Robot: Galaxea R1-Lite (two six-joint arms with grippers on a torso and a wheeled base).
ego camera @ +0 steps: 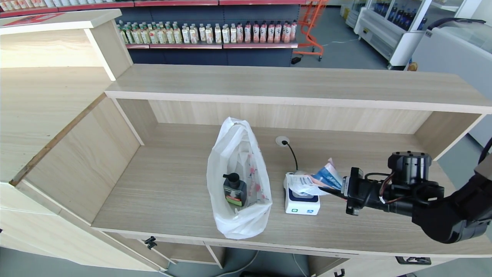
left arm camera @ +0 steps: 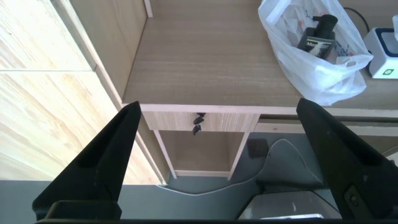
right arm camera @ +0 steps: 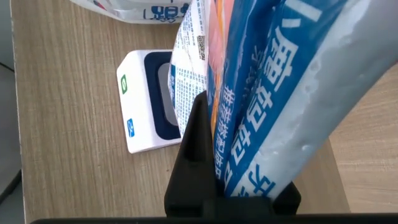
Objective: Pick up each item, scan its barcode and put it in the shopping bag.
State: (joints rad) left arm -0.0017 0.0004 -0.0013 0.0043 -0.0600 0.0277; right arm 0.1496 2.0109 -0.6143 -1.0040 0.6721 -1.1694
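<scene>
Now | right pincer (ego camera: 329, 188) clamped on blue-white packet (ego camera: 312, 180), above scanner (ego camera: 302, 204) on counter (ego camera: 169, 192) | left pincer (left arm camera: 219, 107) spread wide | pump bottle (ego camera: 235, 190) inside shopping bag (ego camera: 239, 225)

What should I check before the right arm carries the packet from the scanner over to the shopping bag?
1. Right gripper shut firmly on the packet: ok.
2. Packet held above the scanner: ok.
3. Barcode faces the scanner window: cannot tell.
4. Scan registered: cannot tell.
5. Shopping bag mouth open: ok.
6. Room in the bag beside the pump bottle: ok.
7. Left gripper open and off the counter front, clear of the path: ok.
</scene>
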